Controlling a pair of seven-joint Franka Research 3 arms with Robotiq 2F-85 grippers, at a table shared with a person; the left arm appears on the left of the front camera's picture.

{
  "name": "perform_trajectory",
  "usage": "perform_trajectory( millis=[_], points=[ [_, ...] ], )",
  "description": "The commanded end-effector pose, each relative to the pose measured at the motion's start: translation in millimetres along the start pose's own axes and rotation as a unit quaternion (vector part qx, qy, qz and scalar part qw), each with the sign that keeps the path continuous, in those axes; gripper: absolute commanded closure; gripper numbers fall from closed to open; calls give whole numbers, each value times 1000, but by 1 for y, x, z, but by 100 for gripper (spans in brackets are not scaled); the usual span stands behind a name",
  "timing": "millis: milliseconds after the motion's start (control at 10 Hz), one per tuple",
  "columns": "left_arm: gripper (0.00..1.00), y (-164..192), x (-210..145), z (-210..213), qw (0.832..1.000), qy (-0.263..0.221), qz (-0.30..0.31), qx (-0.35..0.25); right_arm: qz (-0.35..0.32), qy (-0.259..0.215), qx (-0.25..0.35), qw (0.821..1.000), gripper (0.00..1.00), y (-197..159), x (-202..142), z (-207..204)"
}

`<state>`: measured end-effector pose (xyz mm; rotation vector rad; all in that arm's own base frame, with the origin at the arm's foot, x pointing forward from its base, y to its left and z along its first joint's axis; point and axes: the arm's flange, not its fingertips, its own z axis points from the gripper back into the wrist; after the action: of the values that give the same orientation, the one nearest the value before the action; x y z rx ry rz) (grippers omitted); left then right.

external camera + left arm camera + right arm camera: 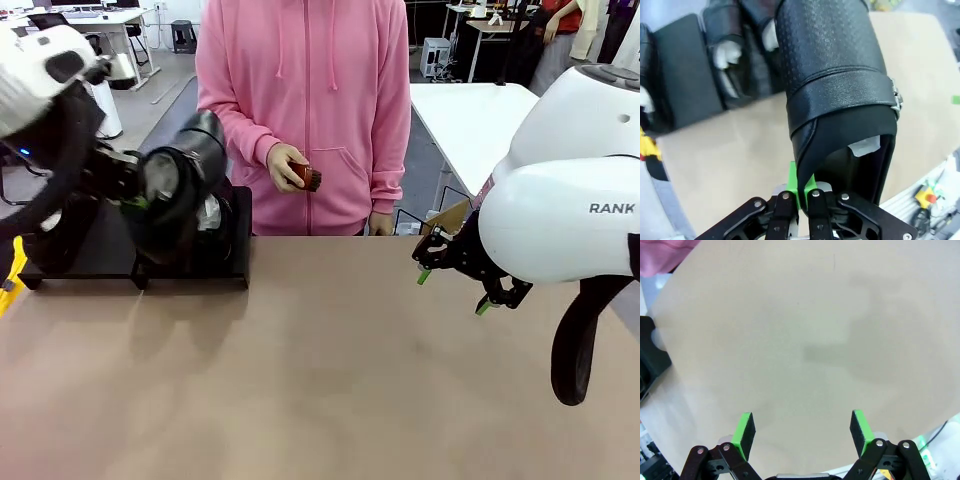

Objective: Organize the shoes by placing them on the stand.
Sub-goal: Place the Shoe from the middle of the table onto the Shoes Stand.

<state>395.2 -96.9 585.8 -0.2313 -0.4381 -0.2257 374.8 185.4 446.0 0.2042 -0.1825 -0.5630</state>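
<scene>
Shiny black leather, likely stiff and slippery, makes the shoe [835,85] best held where it is pinched now, at its heel rim by the left gripper [799,196] above the stand [130,262], while the right gripper [802,432] is spread wide with nothing in it.

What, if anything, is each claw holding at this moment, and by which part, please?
The left claw grips a black shoe by the rim of its heel opening. The right claw is open over the table, holding nothing.
</scene>
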Motion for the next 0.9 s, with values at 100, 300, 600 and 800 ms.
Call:
perform_trajectory(
  millis=[100, 300, 600, 800],
  points=[
    [100, 69, 40, -7, 997, -19, 26, 71, 7, 6, 12, 1000, 0, 2, 4, 0],
    [100, 107, 48, -8, 994, -54, 54, 82, 7, 6, 12, 1000, 0, 2, 4, 0],
    [100, 148, 56, -50, 988, -65, 84, 113, 7, 6, 12, 1000, 0, 2, 4, 0],
    [100, 163, 56, -76, 986, -49, 81, 140, 7, 6, 12, 1000, 0, 2, 4, 0]
  ],
)
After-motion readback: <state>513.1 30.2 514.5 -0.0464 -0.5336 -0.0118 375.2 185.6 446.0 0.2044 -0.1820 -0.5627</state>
